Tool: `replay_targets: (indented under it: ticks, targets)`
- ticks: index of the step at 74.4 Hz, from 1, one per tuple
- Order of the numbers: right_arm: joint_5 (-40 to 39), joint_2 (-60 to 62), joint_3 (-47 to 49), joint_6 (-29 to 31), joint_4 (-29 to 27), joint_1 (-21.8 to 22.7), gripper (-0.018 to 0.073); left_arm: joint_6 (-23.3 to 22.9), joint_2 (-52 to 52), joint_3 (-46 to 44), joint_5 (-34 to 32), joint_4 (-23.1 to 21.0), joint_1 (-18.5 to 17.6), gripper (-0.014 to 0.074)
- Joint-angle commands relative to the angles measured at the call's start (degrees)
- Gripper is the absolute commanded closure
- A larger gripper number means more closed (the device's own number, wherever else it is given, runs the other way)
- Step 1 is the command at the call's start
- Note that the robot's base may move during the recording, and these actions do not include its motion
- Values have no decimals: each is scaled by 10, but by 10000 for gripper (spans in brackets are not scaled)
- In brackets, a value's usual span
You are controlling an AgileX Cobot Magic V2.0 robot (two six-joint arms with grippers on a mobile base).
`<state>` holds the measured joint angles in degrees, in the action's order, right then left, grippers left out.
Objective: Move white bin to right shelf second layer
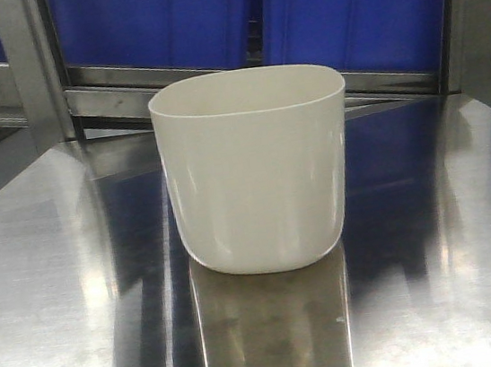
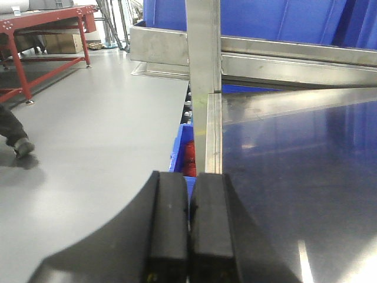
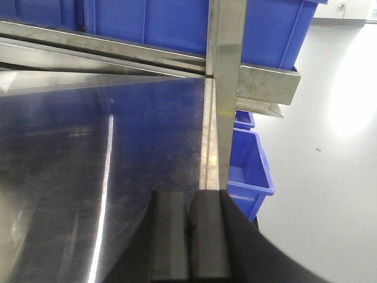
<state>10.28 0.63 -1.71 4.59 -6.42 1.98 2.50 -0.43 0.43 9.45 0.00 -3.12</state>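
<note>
The white bin [image 1: 256,168] stands upright in the middle of the shiny steel tabletop [image 1: 51,290], empty as far as its rim shows. Neither gripper appears in the front view. In the left wrist view my left gripper [image 2: 189,183] is shut with nothing between its black pads, hovering over the table's left edge [image 2: 213,135]. In the right wrist view my right gripper [image 3: 189,200] is also shut and empty, over the table's right edge [image 3: 207,141]. The bin is outside both wrist views. The right shelf second layer is out of view.
Blue crates [image 1: 160,18] sit on a steel rack rail [image 1: 115,83] behind the table. Steel posts [image 2: 203,47] [image 3: 227,71] rise at the table's far corners. A blue crate [image 3: 247,171] stands on the floor at right, a red-framed table [image 2: 41,35] far left.
</note>
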Motion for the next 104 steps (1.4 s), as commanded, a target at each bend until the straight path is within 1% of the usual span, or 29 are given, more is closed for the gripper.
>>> replay_targets:
  ticks: [1,24,30,43,48,53,56,63,72,82,93,104]
  targets:
    - [-67,11,9,2,3,-1,503,-3,-8,21,-50,0,-2,512]
    - [-185,11,9,2,3,-1,503,-3,-8,21,-50,0,-2,512]
    - [-198,-1,18,2,3,-1,503,-3,-8,21,-50,0,-2,512]
    - [-187,-87,90,2,3,-16,503,-3,-8,21,-50,0,-2,512]
    - [-189,-134,133,2,3,-29,503,-3,-8,21,-50,0,-2,512]
    - [-184,-197,195,2,3,-42,503,-3,-8,21,-50,0,-2,512]
    - [-170,-226,231,2,3,-50,503,-3,-8,21,-50,0,-2,512]
    - [-103,-308,318,2,3,-68,503,-3,-8,21,-50,0,-2,512]
    - [21,-426,452,2,2,-105,503,-3,-8,21,-50,0,-2,512]
    - [128,-537,583,2,-10,-152,503,-3,-8,21,-50,0,-2,512]
    - [189,-641,683,2,-12,-187,503,-3,-8,21,-50,0,-2,512]
    - [218,-716,731,2,-13,-215,503,-3,-8,21,-50,0,-2,512]
